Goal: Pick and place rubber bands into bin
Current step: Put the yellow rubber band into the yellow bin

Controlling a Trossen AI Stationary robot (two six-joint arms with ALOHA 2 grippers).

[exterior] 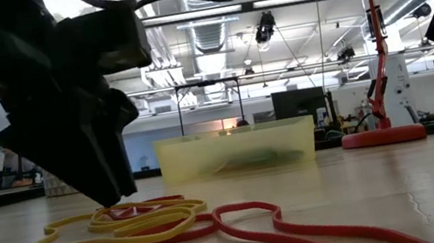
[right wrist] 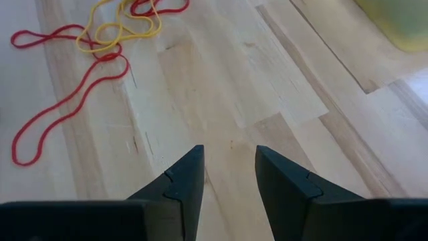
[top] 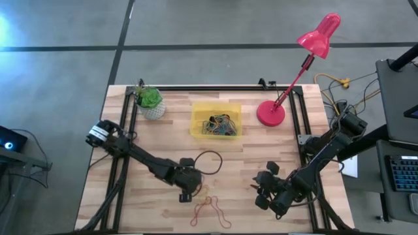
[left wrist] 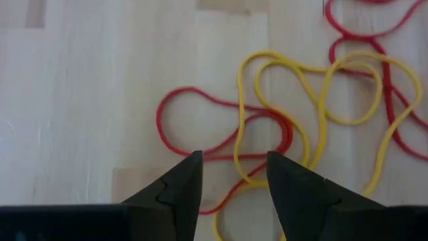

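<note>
The left hand (left wrist: 231, 175) is seen low over the tabletop (top: 163, 140), near its front edge, with its two fingers parted and nothing held between them. Just in front of the fingertips a small tangle of red and yellow rubber bands (left wrist: 314, 114) is spread flat on the wood; one red loop is reached by the gap between the fingers, but no band is gripped. In the low view the same hand (exterior: 115, 196) is shown hovering just above this tangle.

The right hand (right wrist: 231, 167) is held released above bare wood at the front right part of the tabletop, well apart from the loose bands, with open room around it.

The bin (top: 216, 119) is placed near the back edge, between the plant pot (top: 151, 103) and the red lamp (top: 271, 112). More rubber bands are seen inside it. A thin black cable loop (top: 208, 161) is sticking out from the left hand, above the tabletop.

The tabletop is made of light wooden planks. Behind it, a large room with ceiling lights is seen.
</note>
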